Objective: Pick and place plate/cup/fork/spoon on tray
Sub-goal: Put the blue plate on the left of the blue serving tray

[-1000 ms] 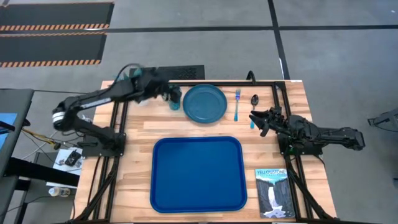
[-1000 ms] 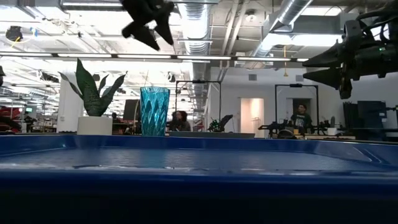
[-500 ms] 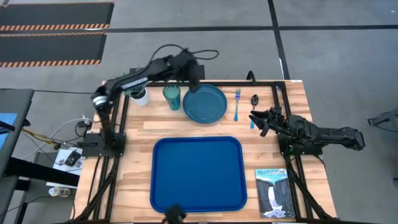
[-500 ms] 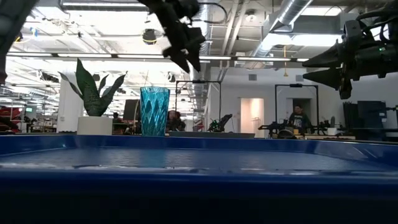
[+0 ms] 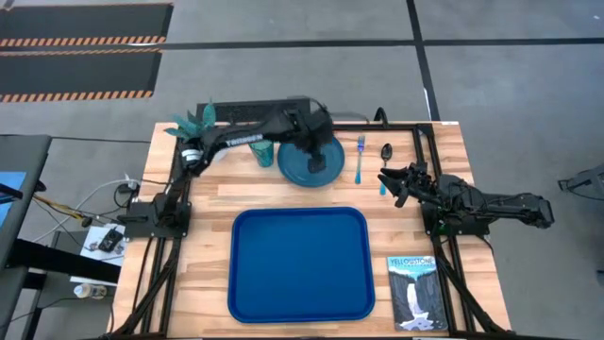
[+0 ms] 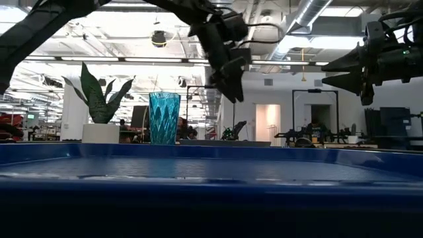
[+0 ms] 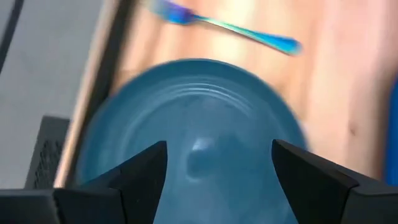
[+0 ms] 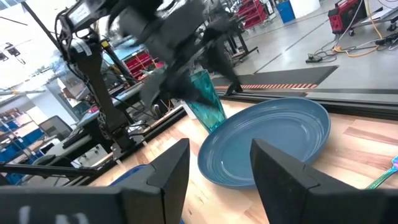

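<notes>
Left hand [image 5: 318, 156] is over the plate [image 5: 304, 166], fingers part open, nothing held; in the left wrist view both fingers [image 7: 143, 174] frame the plate [image 7: 199, 137] directly below, with the fork [image 7: 249, 32] beyond its rim. In the low view the left hand [image 6: 228, 69] hangs above the worktop, clear of it. The plate sits on the worktop [image 5: 208, 236] at the back, behind the tray [image 5: 300, 264], not on it. Cup [image 5: 263, 153] stands upright just beside the plate on the left-arm side; in the low view the cup [image 6: 164, 118] shows behind the tray [image 6: 211, 172] rim, next to a white pot with a teal plant [image 6: 100, 109]. The plant [image 5: 193, 123] is at the worktop's back corner on the left arm's side. Fork [image 5: 360, 159] lies just beside the plate on the right-arm side, spoon [image 5: 385, 168] next to it, both flat on the wood, tines and bowl pointing to the back edge. Right hand [image 5: 390, 182] is parked open next to the spoon's handle end, gripping nothing; it shows high up in the low view [image 6: 334, 71]. Right wrist view shows the plate [image 8: 273, 146], the cup [image 8: 205, 99] behind it and the left arm above them. Yellowstone book [image 5: 413, 293] lies near the front corner, beside the tray on the right arm's side. Tray holds none of the four items.
</notes>
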`<state>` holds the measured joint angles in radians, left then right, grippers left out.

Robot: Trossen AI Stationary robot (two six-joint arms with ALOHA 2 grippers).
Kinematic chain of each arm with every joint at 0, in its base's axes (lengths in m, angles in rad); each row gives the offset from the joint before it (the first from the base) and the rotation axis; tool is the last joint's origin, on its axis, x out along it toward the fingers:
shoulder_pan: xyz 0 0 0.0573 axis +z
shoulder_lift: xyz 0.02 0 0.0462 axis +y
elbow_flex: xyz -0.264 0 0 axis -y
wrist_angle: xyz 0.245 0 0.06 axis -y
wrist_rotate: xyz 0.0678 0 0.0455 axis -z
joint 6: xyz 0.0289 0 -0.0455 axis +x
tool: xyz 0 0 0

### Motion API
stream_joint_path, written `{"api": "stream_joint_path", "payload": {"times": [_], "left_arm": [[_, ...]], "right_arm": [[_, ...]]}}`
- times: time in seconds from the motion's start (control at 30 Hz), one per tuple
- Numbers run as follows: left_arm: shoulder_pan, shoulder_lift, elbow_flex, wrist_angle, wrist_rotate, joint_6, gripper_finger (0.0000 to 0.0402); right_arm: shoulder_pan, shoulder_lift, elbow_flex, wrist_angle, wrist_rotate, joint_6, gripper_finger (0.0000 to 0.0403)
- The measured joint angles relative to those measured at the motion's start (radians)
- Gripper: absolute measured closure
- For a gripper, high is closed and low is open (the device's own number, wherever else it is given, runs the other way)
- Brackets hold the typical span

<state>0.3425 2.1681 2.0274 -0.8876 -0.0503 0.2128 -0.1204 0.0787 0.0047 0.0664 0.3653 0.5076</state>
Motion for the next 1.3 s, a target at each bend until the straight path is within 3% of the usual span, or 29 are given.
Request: {"api": "stream_joint_path", "payload": {"times": [0.17, 0.37, 0.57, 0.77, 0.97, 1.13, 1.3], "left_arm": [[-0.113, 0.013, -0.003, -0.017, -0.093, 0.035, 0.0125], [-0.187, 0.012, -0.008, -0.014, -0.115, 0.031, 0.0125], [-0.175, 0.01, -0.023, 0.002, -0.114, -0.018, 0.0125], [-0.156, 0.01, -0.138, 0.054, -0.13, -0.05, 0.0125], [-0.155, 0.012, -0.256, 0.106, -0.252, -0.026, 0.0125], [-0.155, 0.011, -0.299, 0.144, -0.185, -0.041, 0.0125], [-0.156, 0.011, -0.299, 0.153, -0.2, -0.026, 0.0125]], "right_arm": [[0.0, 0.0, 0.0, -0.001, 0.0, 0.0, 0.0211], [0.0, 0.001, 0.0, -0.001, 0.0, 0.0, 0.0215], [0.0, 0.001, 0.0, -0.001, 0.0, 0.001, 0.0216], [0.0, 0.001, 0.0, -0.001, 0.0, 0.014, 0.0217], [0.0, 0.001, 0.0, 0.0, 0.0, 0.015, 0.0221], [0.0, 0.001, 0.0, 0.0, 0.0, 0.015, 0.0221], [0.0, 0.001, 0.0, 0.0, 0.0, 0.016, 0.0221]]}}
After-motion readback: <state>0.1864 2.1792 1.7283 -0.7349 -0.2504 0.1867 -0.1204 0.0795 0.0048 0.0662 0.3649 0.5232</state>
